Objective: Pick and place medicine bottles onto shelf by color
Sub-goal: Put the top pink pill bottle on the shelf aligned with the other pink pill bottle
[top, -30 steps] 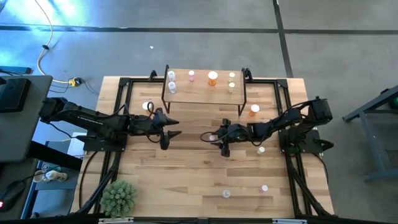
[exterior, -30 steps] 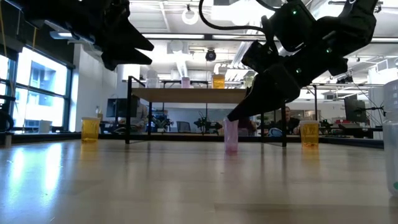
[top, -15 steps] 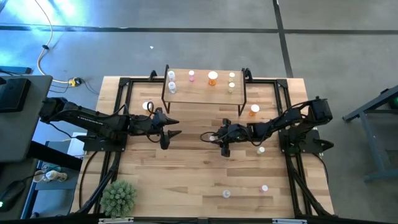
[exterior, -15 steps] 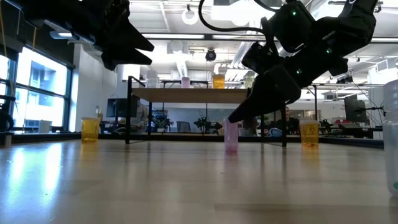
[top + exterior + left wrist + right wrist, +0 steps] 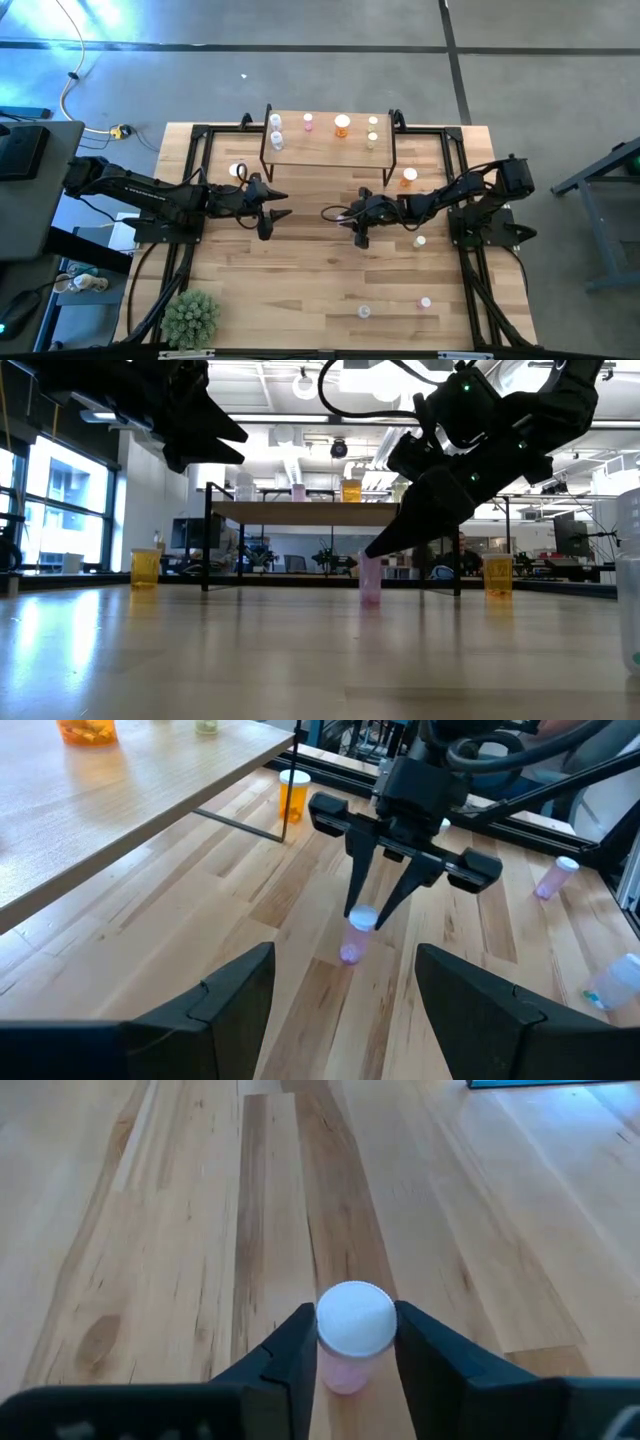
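A small pink medicine bottle (image 5: 352,1368) with a white cap stands upright on the tabletop at the middle, in front of the shelf (image 5: 330,148). My right gripper (image 5: 355,1330) is shut on it; it also shows in the high view (image 5: 349,216) and the left wrist view (image 5: 366,916). My left gripper (image 5: 272,207) hovers open above the table, left of the bottle, with nothing between its fingers (image 5: 236,1002). The shelf bears whitish-blue bottles (image 5: 276,131), a pink one (image 5: 308,122), an orange one (image 5: 342,124) and yellowish ones (image 5: 372,131). My right gripper pinches the bottle at its white cap (image 5: 356,1316), one finger (image 5: 298,1342) on each of two opposite sides. The fingers slant down from the table's right side. The bottle stands upright with its base on the table (image 5: 371,592).
Loose bottles stand on the table: an orange one (image 5: 409,177) by the shelf's right leg, a white-capped one (image 5: 238,170) at the left, one (image 5: 420,240) under the right arm, a pink one (image 5: 425,302) and a bluish one (image 5: 364,312) near the front. A green plant ball (image 5: 190,318) sits front left.
My right gripper's fingers have closed in on the pink bottle and taken hold of it. The bottle stays upright on the same spot of the table.
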Action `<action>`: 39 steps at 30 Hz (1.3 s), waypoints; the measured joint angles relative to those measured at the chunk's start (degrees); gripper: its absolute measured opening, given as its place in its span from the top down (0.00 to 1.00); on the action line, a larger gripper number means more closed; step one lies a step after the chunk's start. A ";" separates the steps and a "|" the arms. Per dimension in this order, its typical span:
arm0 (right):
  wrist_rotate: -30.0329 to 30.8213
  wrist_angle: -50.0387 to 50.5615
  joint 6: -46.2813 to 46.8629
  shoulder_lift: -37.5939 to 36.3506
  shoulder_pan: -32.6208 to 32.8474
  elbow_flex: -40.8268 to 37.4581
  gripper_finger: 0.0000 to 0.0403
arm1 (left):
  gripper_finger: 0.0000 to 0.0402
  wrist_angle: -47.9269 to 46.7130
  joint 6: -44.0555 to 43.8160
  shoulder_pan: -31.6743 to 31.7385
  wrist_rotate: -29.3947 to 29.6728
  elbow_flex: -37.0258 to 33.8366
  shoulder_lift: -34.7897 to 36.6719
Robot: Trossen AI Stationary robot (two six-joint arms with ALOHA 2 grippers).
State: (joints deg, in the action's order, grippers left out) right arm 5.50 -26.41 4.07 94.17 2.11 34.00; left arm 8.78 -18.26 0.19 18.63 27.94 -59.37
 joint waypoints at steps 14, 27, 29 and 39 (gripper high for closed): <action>-3.11 -1.51 -0.49 0.04 -0.93 4.67 0.75 | 0.42 0.02 0.00 -0.02 0.02 0.00 0.00; -4.37 13.87 -6.58 0.04 -8.06 26.25 0.75 | 0.42 0.05 0.76 0.00 0.02 0.00 0.00; -4.24 17.67 -7.95 0.04 -9.80 29.94 0.75 | 0.42 0.04 1.26 -0.02 0.02 0.00 0.00; -4.10 33.59 -7.56 0.04 -20.35 45.38 0.75 | 0.42 0.08 1.37 0.00 0.02 0.00 0.01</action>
State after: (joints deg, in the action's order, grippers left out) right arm 1.39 7.18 -3.48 94.21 -18.25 79.38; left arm 8.85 -16.89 0.19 18.65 27.94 -59.37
